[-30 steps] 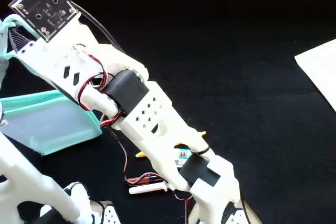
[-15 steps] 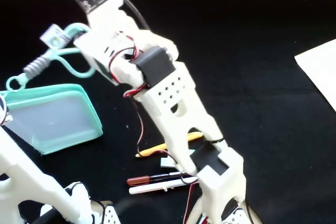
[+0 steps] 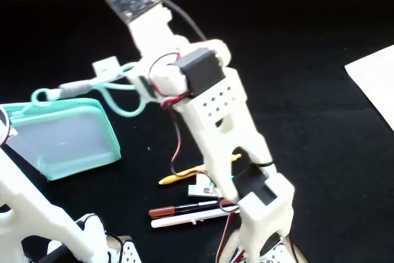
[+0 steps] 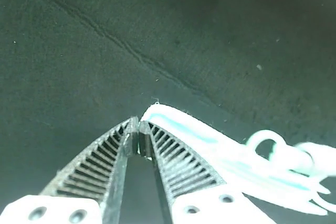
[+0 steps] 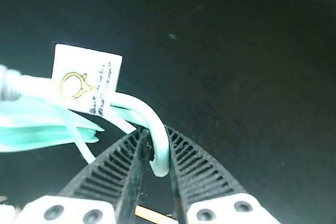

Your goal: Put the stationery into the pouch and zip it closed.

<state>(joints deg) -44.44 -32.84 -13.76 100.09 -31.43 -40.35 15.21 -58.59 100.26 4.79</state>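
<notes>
Overhead, right gripper (image 5: 156,132) clamping pouch strap (image 5: 142,109), left gripper (image 4: 137,124) shut beside pouch (image 3: 61,140), arm (image 3: 221,115) overlapping pens (image 3: 178,211).

Right arm (image 3: 215,109) and strap (image 3: 80,86) span between pouch (image 3: 61,143) and pens (image 3: 178,211); mat (image 3: 320,152) rightward passable

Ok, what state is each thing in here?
pouch: lying on the table, zip state unclear.
teal cord loop: lifted, clamped in the right gripper.
left gripper: shut at the pouch's edge.
yellow pen: loose on the table.
brown pen: loose on the table.
white pen: loose on the table.
</notes>
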